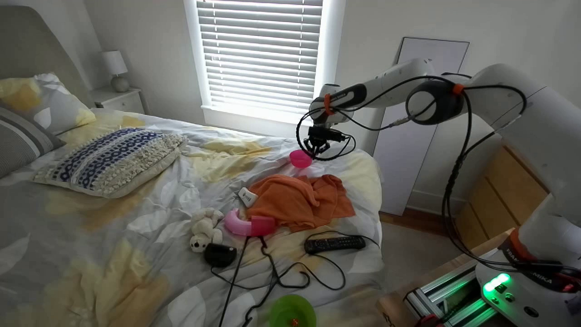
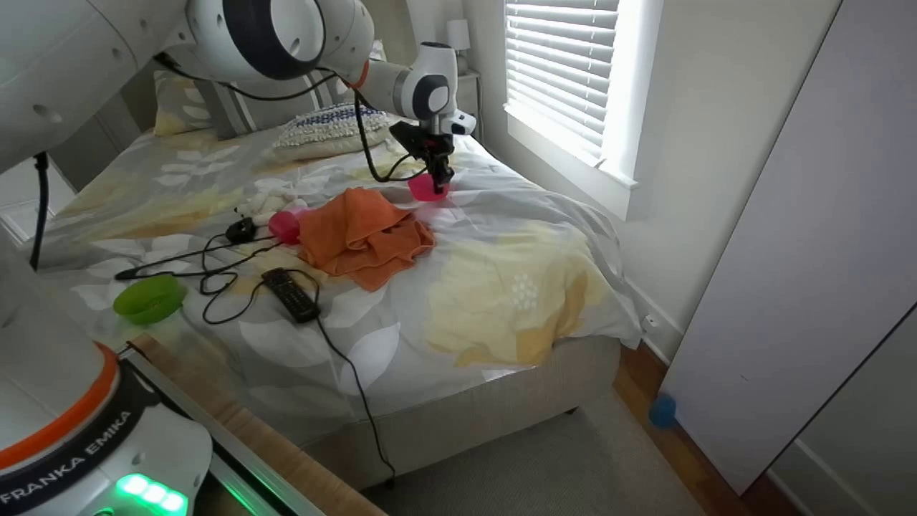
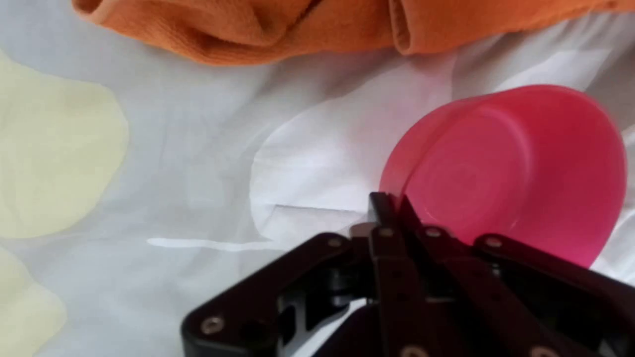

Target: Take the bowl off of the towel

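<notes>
Pinching the pink bowl point(image 3: 496, 173) by its rim, the end effector point(image 3: 395, 201) is over toward the window point(image 1: 261, 54), jaws close together; from where I stand, the bowl is off the orange towel point(image 3: 297, 29), near it but apart.

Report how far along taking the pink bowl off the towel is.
Done: the pink bowl is off the orange towel; the wrist view shows bedding between them.
In hand: the gripper is closed on the bowl's rim.
Left: probably just letting go and backing away; whether the bowl already rests on the bedding, I cannot tell.
</notes>
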Controlling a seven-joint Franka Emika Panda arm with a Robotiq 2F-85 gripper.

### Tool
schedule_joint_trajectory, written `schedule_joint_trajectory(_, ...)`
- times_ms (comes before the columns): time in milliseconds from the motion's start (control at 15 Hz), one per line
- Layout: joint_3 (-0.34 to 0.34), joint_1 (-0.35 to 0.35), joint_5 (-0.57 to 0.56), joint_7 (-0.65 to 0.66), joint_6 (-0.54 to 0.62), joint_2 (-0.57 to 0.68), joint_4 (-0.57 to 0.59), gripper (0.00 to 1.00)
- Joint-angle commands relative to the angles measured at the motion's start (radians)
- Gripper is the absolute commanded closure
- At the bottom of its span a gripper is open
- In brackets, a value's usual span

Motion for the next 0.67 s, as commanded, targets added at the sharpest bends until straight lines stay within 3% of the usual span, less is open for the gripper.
schedule_joint_trajectory(0,-0.052,0.012,-0.009,0.179,-0.046,0.116,0.171,0.99)
schedule_joint_trajectory(333,-0.100,0.026,-0.030,0.338,-0.129,0.227,0.335,0.99)
schedule_joint_trajectory(600,-0.095,0.032,-0.041,0.352,-0.236,0.280,0.423,0.99)
